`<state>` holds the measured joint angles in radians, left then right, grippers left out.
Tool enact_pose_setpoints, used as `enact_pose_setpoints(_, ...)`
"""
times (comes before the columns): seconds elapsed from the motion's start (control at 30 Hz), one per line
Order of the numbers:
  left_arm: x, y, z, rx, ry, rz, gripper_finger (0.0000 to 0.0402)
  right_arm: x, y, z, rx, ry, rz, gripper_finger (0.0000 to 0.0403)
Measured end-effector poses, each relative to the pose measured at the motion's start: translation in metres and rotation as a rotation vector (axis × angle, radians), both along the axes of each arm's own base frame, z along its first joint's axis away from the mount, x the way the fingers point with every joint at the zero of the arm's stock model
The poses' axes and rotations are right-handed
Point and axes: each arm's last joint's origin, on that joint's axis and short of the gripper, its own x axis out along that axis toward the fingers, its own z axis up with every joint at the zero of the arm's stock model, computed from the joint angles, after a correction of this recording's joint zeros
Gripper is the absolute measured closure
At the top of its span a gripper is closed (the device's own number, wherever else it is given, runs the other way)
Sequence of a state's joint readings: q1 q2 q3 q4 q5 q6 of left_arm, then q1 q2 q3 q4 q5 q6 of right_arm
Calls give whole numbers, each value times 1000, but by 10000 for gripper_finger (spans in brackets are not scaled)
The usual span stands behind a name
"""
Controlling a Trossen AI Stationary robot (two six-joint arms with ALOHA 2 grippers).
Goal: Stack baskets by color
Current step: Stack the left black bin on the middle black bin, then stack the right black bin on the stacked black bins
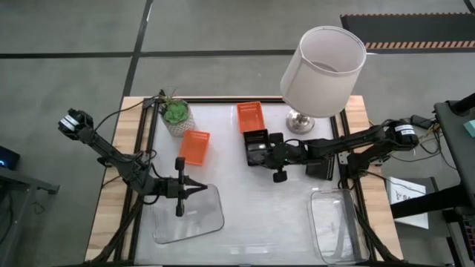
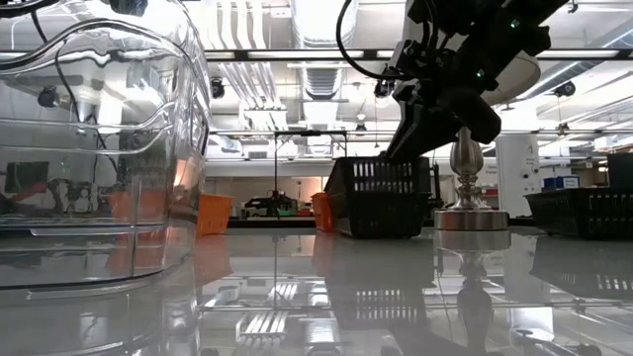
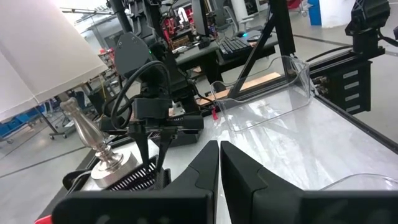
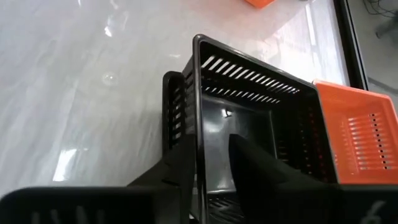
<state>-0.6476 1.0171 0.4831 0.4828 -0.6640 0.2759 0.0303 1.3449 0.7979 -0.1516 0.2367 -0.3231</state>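
Observation:
A black basket (image 1: 255, 146) sits in another black basket at the table's middle (image 2: 381, 198). My right gripper (image 4: 214, 146) reaches it from the right, open, with the basket's near wall between its fingers. Two orange baskets sit apart: one at the far middle (image 1: 251, 116), beside the black one (image 4: 360, 137), and one to the left (image 1: 195, 147). A third black basket (image 2: 584, 210) stands at the right under my right arm. My left gripper (image 1: 202, 188) is shut on nothing, held level above a clear tray (image 1: 189, 219). A second clear tray (image 1: 338, 226) lies at the near right. My right gripper has one finger (image 4: 261, 168) inside the black basket and the other (image 4: 180, 168) outside its near wall (image 4: 199, 118). It slants down from the table's right. A gap shows beside the inner finger. I cannot tell whether the outer finger touches the wall.
A white lamp (image 1: 323, 70) with a metal base (image 2: 470, 213) stands at the far right, close behind my right arm. A green potted plant (image 1: 177, 115) is at the far left. Bare tabletop lies between the two clear trays at the near middle (image 1: 267, 222).

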Motion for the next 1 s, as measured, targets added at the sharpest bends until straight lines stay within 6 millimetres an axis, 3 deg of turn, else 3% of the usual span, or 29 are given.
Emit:
enact_pose_setpoints(0.2, 0, 0, 0, -2, -1, 0, 402, 0, 0, 0, 12, -3, -12, 287)
enact_pose_setpoints(0.57, 0, 0, 0, -6, -3, 0, 402, 4, 0, 19, 79, 44, -77, 288)
enact_pose_setpoints(1.0, 0, 0, 0, -10, -3, 1, 402, 1, 5, 24, 115, 29, -102, 260)
